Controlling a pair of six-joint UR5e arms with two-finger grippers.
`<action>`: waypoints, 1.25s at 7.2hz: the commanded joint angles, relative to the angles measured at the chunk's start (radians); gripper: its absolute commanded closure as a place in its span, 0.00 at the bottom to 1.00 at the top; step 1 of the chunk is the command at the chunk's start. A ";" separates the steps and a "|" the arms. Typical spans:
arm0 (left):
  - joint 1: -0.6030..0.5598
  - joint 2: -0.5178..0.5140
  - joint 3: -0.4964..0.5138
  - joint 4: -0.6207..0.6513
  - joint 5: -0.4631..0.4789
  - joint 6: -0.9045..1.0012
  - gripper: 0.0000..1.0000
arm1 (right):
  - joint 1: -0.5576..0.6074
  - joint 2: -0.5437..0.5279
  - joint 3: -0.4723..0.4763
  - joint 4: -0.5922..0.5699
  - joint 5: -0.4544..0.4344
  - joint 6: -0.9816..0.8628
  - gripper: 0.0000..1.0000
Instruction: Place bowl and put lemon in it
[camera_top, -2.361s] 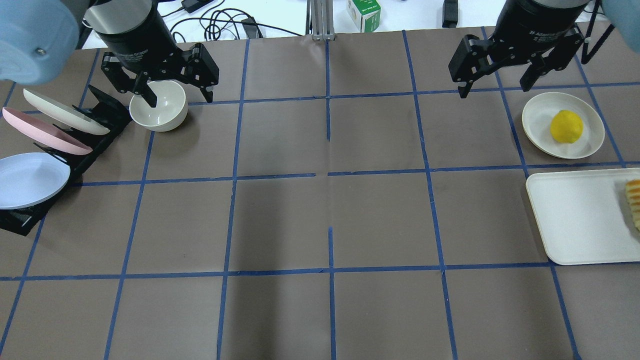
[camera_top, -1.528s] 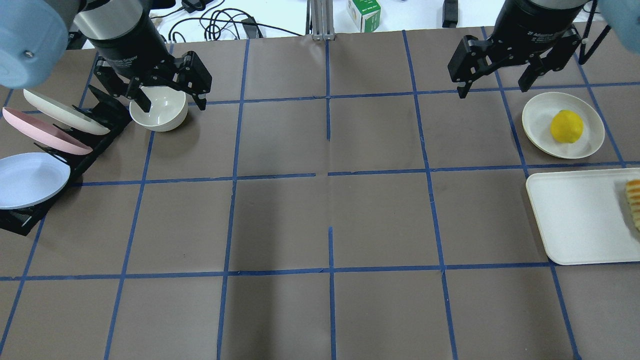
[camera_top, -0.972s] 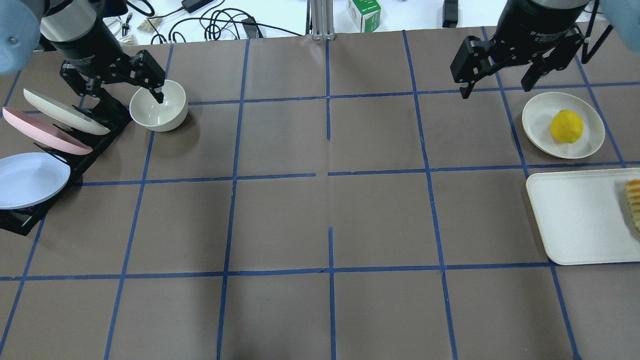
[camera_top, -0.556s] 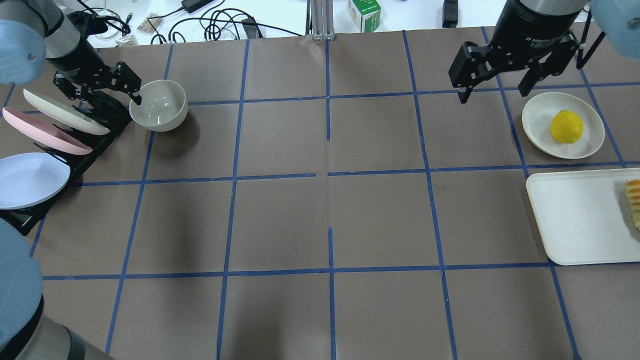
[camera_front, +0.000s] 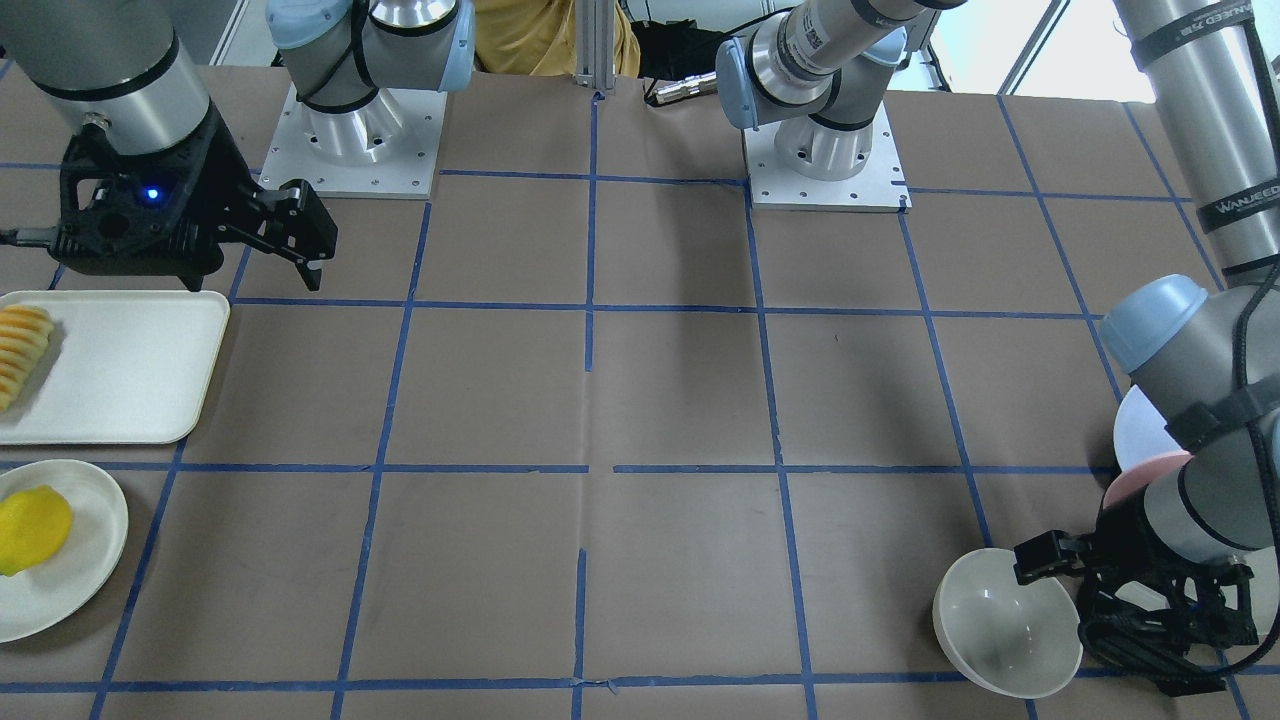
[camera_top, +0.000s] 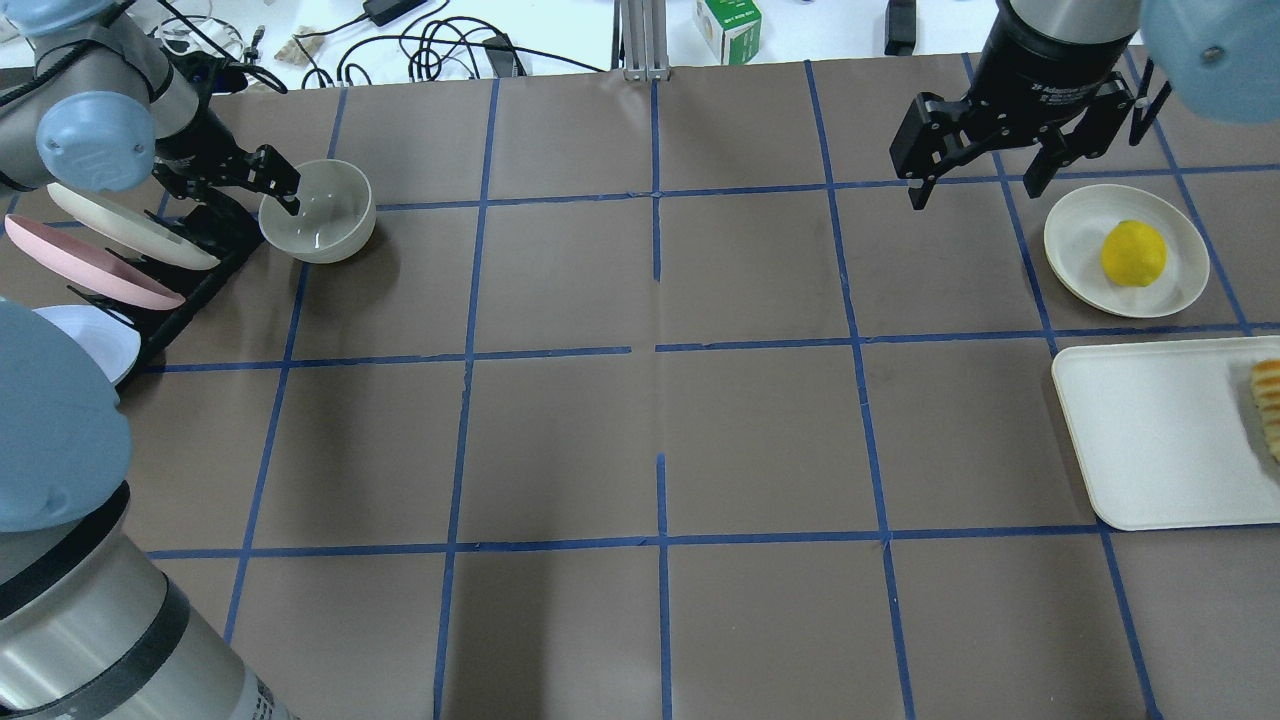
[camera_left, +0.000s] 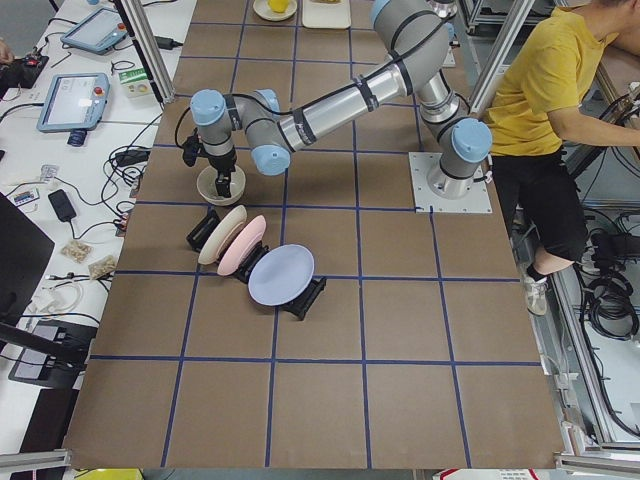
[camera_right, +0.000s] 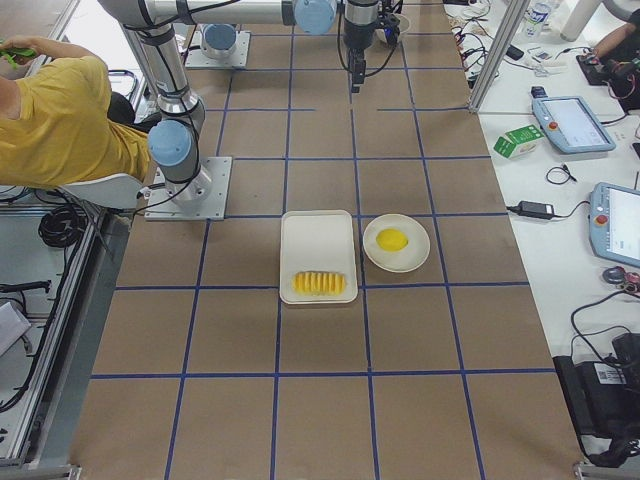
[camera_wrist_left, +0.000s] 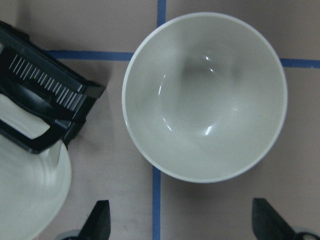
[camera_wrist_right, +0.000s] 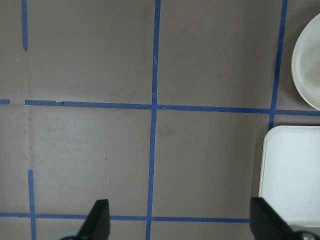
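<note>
Off-white bowl (camera_top: 318, 212) sits by rack (camera_top: 222, 232), L gripper (camera_wrist_left: 182, 221) wide open, empty, looks set to take its rim; R gripper (camera_top: 972, 190) open, empty, poised nr lemon (camera_top: 1133, 253).

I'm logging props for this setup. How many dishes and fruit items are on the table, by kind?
Bowl: 1
Plates in the rack: 3 (cream plate, pink plate, blue plate)
Flat plate under the lemon: 1
Tray: 1
Lemon: 1
Ridged bread or pastry: 1
Total: 8
</note>
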 joint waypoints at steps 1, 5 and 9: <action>0.001 -0.060 0.017 0.005 0.003 -0.013 0.03 | -0.141 0.019 0.002 -0.043 0.001 -0.020 0.00; 0.001 -0.084 0.022 0.005 0.002 -0.038 0.40 | -0.412 0.179 0.002 -0.152 -0.017 -0.215 0.00; 0.003 -0.085 0.032 0.016 0.010 -0.041 1.00 | -0.477 0.397 0.000 -0.394 -0.032 -0.263 0.00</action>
